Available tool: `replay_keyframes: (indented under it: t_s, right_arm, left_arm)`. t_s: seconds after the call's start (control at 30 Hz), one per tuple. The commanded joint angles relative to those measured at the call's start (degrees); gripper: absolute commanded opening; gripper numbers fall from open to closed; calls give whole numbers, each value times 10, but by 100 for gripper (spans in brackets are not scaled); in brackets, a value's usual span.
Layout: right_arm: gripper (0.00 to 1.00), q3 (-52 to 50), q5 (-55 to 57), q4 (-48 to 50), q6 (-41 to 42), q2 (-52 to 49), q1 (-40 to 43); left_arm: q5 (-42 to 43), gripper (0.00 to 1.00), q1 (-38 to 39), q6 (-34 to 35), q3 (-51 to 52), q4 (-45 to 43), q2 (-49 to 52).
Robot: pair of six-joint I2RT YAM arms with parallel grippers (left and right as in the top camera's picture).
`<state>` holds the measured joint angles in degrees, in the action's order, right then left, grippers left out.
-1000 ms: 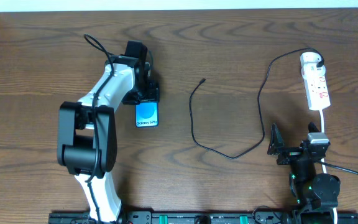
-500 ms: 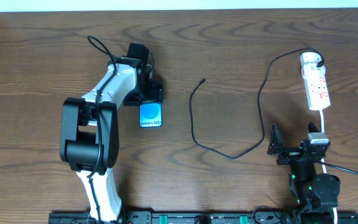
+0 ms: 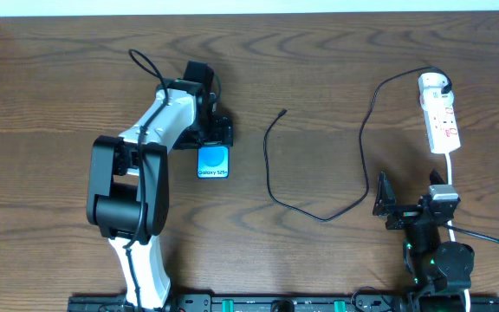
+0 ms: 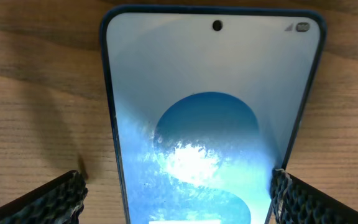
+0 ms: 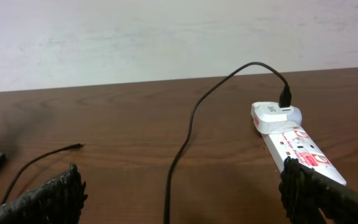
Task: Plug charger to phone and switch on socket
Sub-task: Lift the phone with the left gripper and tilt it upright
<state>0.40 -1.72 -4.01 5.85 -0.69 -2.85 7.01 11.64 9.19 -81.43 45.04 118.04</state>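
The phone (image 3: 213,162) lies flat on the wood, blue screen up with a white "Galaxy" band at its near end. My left gripper (image 3: 212,139) is open and straddles the phone's far end. In the left wrist view the phone (image 4: 210,112) fills the gap; the right finger (image 4: 291,196) touches its edge and the left finger (image 4: 61,196) stands apart. The charger cable (image 3: 271,186) runs from its loose connector tip (image 3: 284,111) in a loop to a black connector in a white charger plug (image 3: 432,74) seated in the white socket strip (image 3: 441,117). My right gripper (image 3: 381,204) is open, with nothing in it, near the cable's loop.
In the right wrist view the cable (image 5: 188,137) crosses between the wide-spread fingers, the socket strip (image 5: 300,149) lies at the right, and the connector tip (image 5: 76,147) at the left. The strip's white lead (image 3: 451,169) runs down beside the right arm. A pale wall borders the table's far edge.
The left gripper and the phone have slid a little to the right and slightly toward the near edge. The right arm, cable and socket strip have not moved.
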Motion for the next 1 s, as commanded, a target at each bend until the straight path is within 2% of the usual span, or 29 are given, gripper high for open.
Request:
replay_keyframes:
  t_s: [0.0, 0.33, 0.67, 0.97]
  right_arm:
    - [99, -1, 1, -2, 5, 4, 3]
    - [99, -1, 1, -2, 5, 3, 3]
    - [99, -1, 1, -2, 5, 3, 3]
    - [99, -1, 1, -2, 5, 3, 3]
  left_arm:
    - [-39, 96, 16, 24, -10, 3, 4]
    - [-36, 97, 22, 28, -10, 6, -26]
    - [-37, 97, 33, 101, 2, -1, -51]
    - [-66, 97, 61, 124, 15, -15, -22]
